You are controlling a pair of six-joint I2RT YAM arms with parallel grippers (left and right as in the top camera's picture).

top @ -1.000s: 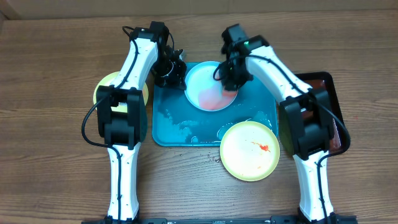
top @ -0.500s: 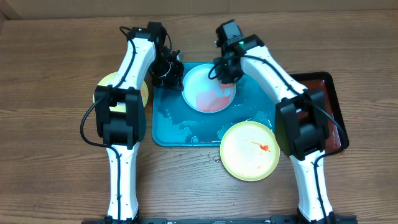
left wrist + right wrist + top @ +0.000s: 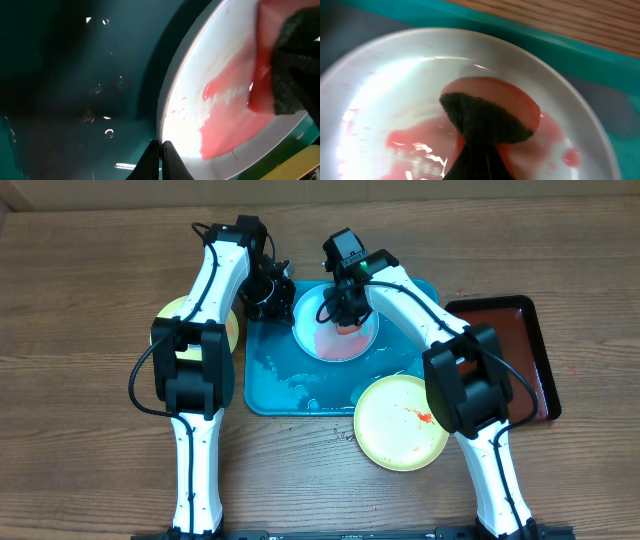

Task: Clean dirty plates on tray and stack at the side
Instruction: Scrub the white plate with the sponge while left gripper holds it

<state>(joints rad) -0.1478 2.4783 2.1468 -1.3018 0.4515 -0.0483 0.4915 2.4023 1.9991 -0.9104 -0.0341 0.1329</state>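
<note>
Right gripper (image 3: 476,162), clamped on a pink sponge (image 3: 492,112) with a dark scouring pad, presses it onto the sauce-smeared pale blue-white plate (image 3: 395,85) in the turquoise tray (image 3: 275,385). Left gripper (image 3: 161,152) pinches that plate's rim. This is the scrubbing step; next, probably, wipe the red pool. A yellow-green plate (image 3: 172,320) is mostly hidden under the left arm.

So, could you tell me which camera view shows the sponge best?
The right wrist view: the sponge sits centred on the white plate. Left wrist catches only its edge; overhead, the right gripper mostly hides it.
</note>
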